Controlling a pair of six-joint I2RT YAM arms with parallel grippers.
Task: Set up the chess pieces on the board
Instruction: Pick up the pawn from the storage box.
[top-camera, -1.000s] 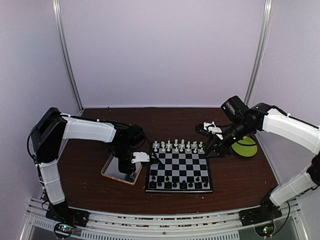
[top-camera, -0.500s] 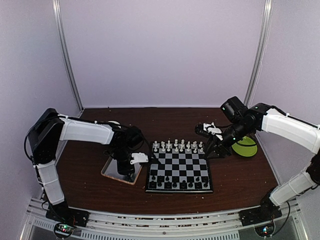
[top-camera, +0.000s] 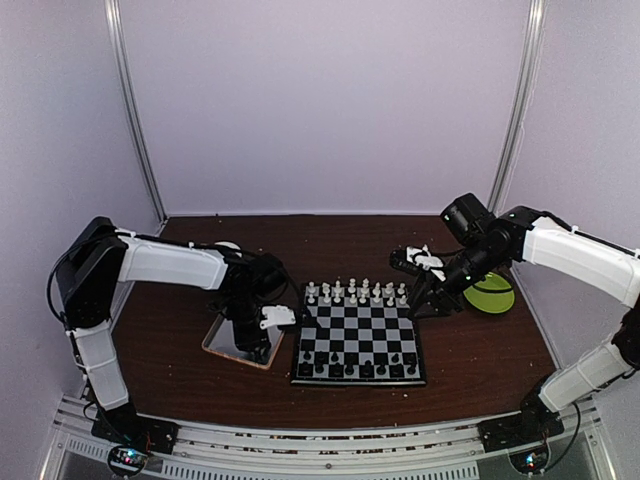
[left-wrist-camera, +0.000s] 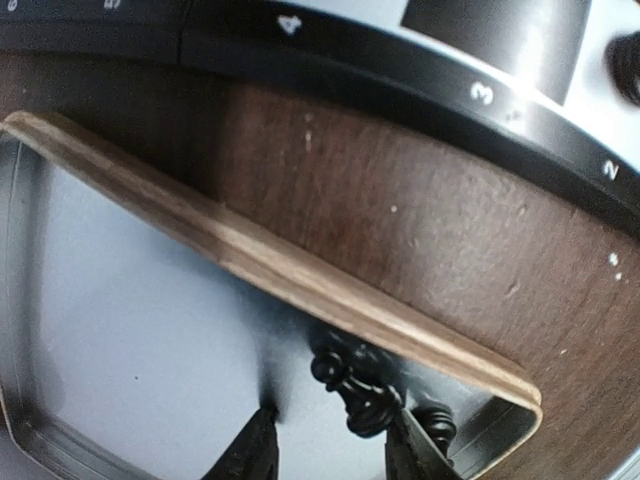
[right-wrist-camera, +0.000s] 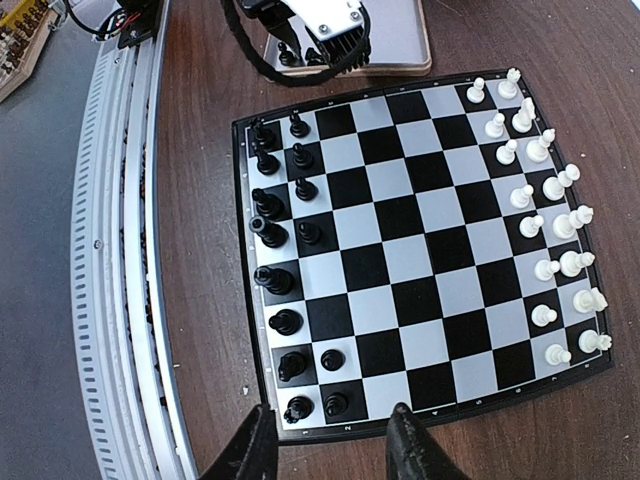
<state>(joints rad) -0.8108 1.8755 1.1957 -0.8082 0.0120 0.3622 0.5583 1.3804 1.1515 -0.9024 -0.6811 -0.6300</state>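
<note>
The board (top-camera: 360, 335) lies in the middle of the table, with white chess pieces (top-camera: 355, 292) along its far side and black ones (top-camera: 360, 365) along its near side. My left gripper (top-camera: 255, 340) is down in the silver tray (top-camera: 222, 342). In the left wrist view its jaws (left-wrist-camera: 330, 450) stand open around a black pawn (left-wrist-camera: 360, 395) lying on its side close to the right finger. A second black piece (left-wrist-camera: 435, 425) lies just outside that finger. My right gripper (right-wrist-camera: 330, 450) hangs open and empty over the board's right edge (right-wrist-camera: 430, 410).
The tray has a raised wooden rim (left-wrist-camera: 250, 260) between it and the board's numbered border (left-wrist-camera: 400, 80). A lime-green plate (top-camera: 490, 295) sits right of the board, behind my right arm. A metal rail (right-wrist-camera: 130, 250) runs along the table's near edge.
My left gripper was already at the tray and has barely moved, and its jaws have widened a little. The right arm has barely moved.
</note>
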